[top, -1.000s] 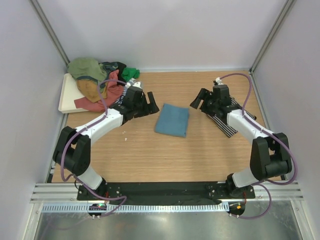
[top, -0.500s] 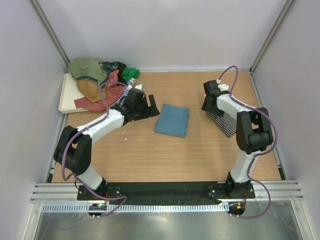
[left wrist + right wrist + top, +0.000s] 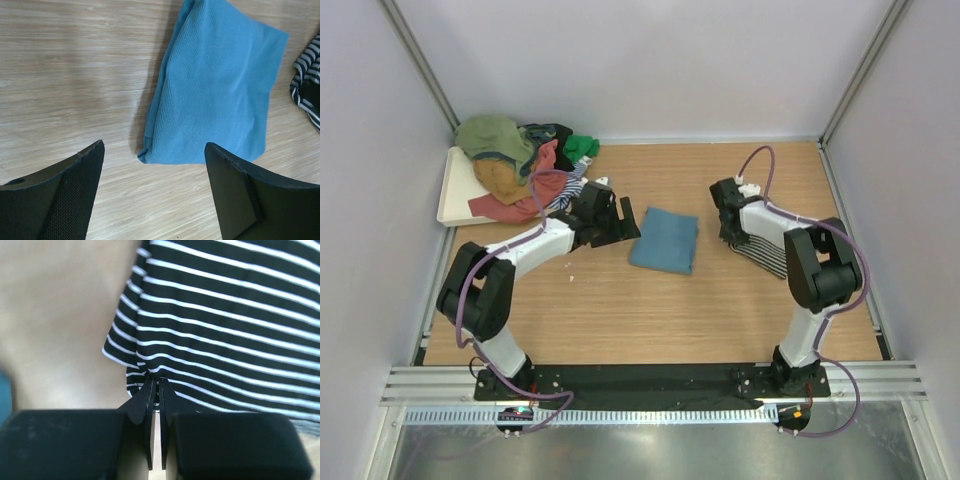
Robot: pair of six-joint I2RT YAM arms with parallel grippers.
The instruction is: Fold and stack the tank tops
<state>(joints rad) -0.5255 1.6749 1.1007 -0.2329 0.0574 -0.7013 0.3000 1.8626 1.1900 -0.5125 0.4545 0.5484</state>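
The right tool (image 3: 155, 386) is clenched on the near corner of the striped tank top (image 3: 225, 330). Its two thin tips are almost together, and the hem bunches into small puckers where they pinch it. This top is thin cloth with narrow white lines on black. It lies flat on the wooden counter (image 3: 620, 310) towards the right side, partly under the right arm in the top view (image 3: 767, 252).

The left tool (image 3: 155, 165) is released, its two black fingers (image 3: 75, 185) spread wide above the bare counter and holding nothing. Just beyond the fingers lies the teal-blue tank top (image 3: 215, 85). It is folded into a neat, thick rectangle of fine ribbed knit, with soft rounded edges and one corner pointing towards the tool. In the top view it sits mid-counter (image 3: 665, 240) between the two tools, apart from the striped one.

At the far left corner a loose heap of tank tops (image 3: 515, 170) is piled partly on a white tray (image 3: 450, 195) and partly on the counter. An olive top lies uppermost, with mustard and coral below it, a bright green one at the right edge and something dark behind. All are crumpled and unfolded.
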